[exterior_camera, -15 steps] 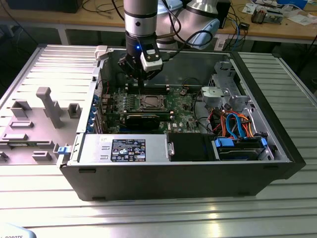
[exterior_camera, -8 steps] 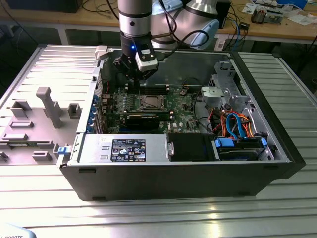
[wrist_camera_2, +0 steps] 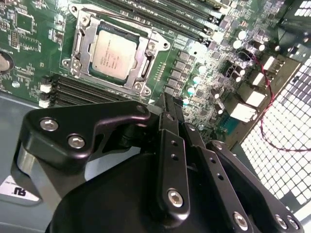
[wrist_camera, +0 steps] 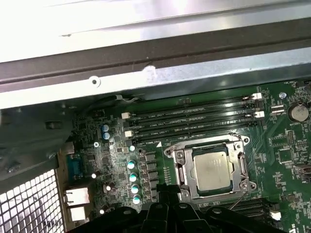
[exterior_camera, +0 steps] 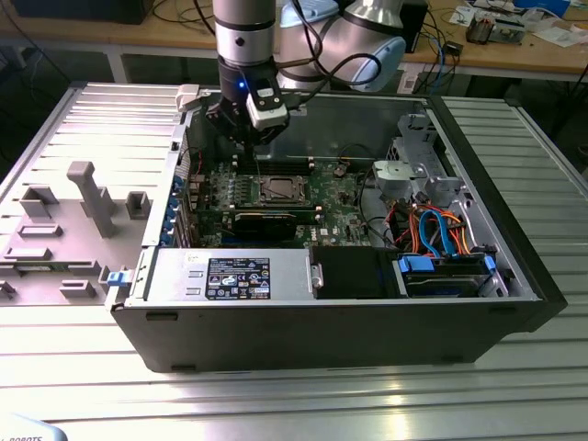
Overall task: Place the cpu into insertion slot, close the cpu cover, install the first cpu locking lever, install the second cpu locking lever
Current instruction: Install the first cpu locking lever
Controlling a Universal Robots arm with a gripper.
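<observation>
The cpu (wrist_camera_2: pixel 113 52) (wrist_camera: pixel 212 170) lies silver face up in the insertion slot (exterior_camera: pixel 278 189) on the green board. The cpu cover (wrist_camera_2: pixel 80 43) (wrist_camera: pixel 181 167), a silver frame, lies flat around the chip. A thin wire lever (wrist_camera: pixel 204 141) runs along one side of the socket. In the exterior view my gripper (exterior_camera: pixel 249 152) hangs inside the open computer case, above the board and a little toward that view's left of the socket. Its black fingers (wrist_camera_2: pixel 167 104) (wrist_camera: pixel 167 191) are shut with nothing between them. They stand beside the socket, clear of it.
Black memory slots (wrist_camera: pixel 194 119) flank the socket, and a round coin battery (wrist_camera: pixel 297 112) sits nearby. The case (exterior_camera: pixel 322 335) holds a black card (exterior_camera: pixel 266 220), a power supply (exterior_camera: pixel 230 276) and a drive cage with orange and blue cables (exterior_camera: pixel 432 225). A grey fixture plate (exterior_camera: pixel 64 220) lies at the exterior view's left.
</observation>
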